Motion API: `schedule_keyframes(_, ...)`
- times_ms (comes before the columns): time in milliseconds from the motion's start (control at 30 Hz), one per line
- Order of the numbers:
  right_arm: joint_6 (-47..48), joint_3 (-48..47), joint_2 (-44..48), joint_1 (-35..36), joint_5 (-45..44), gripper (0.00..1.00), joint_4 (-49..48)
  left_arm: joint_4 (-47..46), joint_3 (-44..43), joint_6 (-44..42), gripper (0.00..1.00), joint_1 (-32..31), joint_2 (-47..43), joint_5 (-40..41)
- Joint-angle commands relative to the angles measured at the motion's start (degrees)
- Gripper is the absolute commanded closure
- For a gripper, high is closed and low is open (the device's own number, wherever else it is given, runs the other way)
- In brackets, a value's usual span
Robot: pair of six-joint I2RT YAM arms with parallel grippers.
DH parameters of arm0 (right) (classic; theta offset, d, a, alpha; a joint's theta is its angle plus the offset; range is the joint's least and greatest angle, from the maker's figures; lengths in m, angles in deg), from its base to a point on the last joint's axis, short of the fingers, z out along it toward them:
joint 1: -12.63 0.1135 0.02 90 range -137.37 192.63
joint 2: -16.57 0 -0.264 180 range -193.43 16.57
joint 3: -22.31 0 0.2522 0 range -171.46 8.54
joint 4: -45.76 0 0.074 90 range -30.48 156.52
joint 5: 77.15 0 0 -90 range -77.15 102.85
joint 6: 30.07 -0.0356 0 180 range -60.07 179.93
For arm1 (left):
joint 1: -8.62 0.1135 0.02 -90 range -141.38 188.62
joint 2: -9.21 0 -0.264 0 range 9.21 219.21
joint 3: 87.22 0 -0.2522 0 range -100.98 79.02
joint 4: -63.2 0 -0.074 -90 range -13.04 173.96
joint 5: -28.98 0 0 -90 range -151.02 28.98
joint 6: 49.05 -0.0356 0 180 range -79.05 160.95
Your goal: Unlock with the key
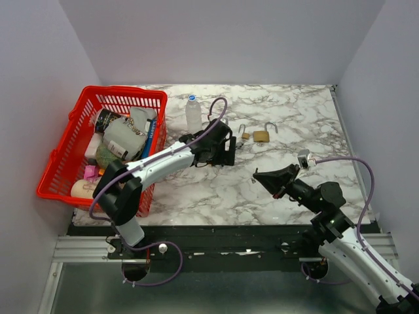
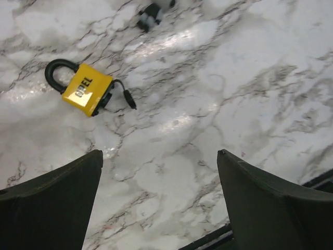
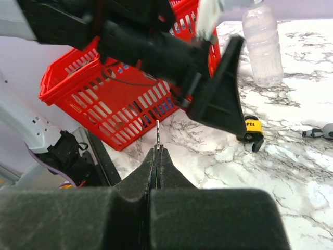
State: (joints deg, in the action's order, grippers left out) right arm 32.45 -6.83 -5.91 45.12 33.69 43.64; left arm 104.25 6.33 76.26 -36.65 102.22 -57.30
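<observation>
Left wrist view, left gripper [image 2: 159, 154] stood spread wide, gripping nothing, above table [image 2: 250, 78], padlock [image 2: 86, 88] lay ahead on it, right gripper [image 3: 157, 149] pressed together, holding the key.

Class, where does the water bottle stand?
Top view: the water bottle stands left of centre, just right of the red basket, beyond the left gripper.

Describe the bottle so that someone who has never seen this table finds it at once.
Start at the red basket on the left of the marble table. Just right of its far corner stands a clear plastic bottle with a blue cap. It is the only upright, see-through thing on the bare marble; the brass padlock nearby lies flat.
</observation>
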Motion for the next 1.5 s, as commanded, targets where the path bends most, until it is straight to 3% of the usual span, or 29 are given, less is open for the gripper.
schedule_keyframes(0,1.1,1.6,1.8,-0.4,-0.5,0.99,3.6,5.5,-2.7,5.9,0.01,1.9,5.7,5.9)
schedule_keyframes(133,1.1,2.3,2.3,-0.4,0.7,0.99,3.7,5.1,-4.3,8.8,0.01,3.3,10.1,8.8)
schedule_keyframes(500,0.7,4.3,6.1,-0.4,2.1,0.99,4.2,6.5,-10.8,9.9,0.17,5.2,18.6,10.2)
schedule_keyframes(767,1.6,4.6,7.8,-0.4,1.8,0.99,5.9,10.4,-14.1,9.6,0.18,5.3,20.9,13.3)
schedule_keyframes(1067,1.8,4.7,8.3,-0.4,2.1,0.99,6.5,8.6,-10.6,12.2,0.17,5.1,20.5,12.7)
schedule_keyframes(1467,1.9,4.7,9.5,-0.4,1.9,0.99,7.5,7.9,-14.4,9.8,0.18,5.2,25.3,11.8)
